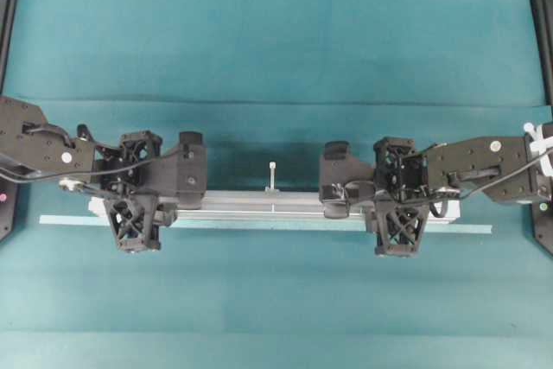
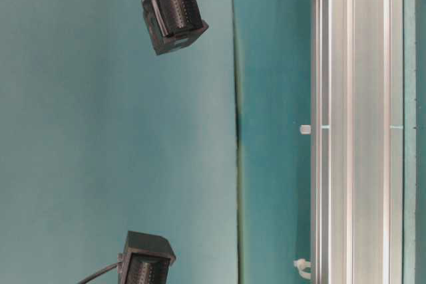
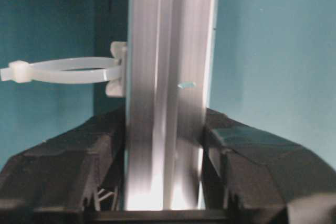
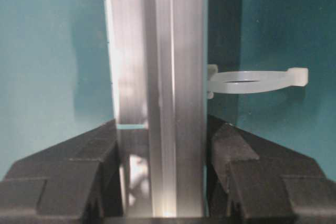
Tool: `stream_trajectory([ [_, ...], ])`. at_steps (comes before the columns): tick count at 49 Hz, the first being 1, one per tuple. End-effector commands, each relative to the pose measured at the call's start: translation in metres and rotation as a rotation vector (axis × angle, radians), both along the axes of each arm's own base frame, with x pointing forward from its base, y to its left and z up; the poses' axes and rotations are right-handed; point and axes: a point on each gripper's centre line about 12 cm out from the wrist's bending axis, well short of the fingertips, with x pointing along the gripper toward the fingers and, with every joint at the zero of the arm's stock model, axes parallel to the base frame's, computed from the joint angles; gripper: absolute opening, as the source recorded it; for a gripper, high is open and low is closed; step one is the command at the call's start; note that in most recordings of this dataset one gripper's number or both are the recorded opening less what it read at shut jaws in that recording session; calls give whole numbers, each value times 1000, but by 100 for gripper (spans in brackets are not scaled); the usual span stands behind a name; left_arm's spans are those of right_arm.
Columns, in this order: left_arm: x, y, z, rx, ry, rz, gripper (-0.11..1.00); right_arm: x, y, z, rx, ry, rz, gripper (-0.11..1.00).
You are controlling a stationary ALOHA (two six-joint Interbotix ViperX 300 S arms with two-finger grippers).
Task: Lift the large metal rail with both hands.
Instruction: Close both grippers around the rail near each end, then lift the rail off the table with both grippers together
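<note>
the rail lies lengthwise across the teal counter, beside a thinner pale strip. the left hand clasps it near one end, fingers pressed on both sides; the right hand clasps it near the other end. a zip tie sticks out midway between them.

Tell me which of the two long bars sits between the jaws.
The rail: thick, silver, grooved, with white zip ties sticking out, and held between both pairs of jaws. The strip beside it is thinner, longer, flat and pale teal-grey.
</note>
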Motion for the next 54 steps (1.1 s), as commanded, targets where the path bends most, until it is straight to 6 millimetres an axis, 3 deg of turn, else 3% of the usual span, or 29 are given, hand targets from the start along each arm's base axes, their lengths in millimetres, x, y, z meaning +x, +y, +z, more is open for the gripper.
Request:
stream_trajectory([
  [1,4,2,4,4,-23,2,36,2,-3,-2,4,3,-19,39],
  [17,3,2,5,2,-26,4,36,1,-5,-2,5,6,-25,39],
  [28,6,5,21,3,-71,12,36,3,-5,20,5,-5,-22,39],
  [40,6,7,62,8,-94,18,36,-3,-9,57,8,8,-32,39],
  [54,-2,8,121,11,-127,23,36,-12,-14,117,11,17,-47,39],
])
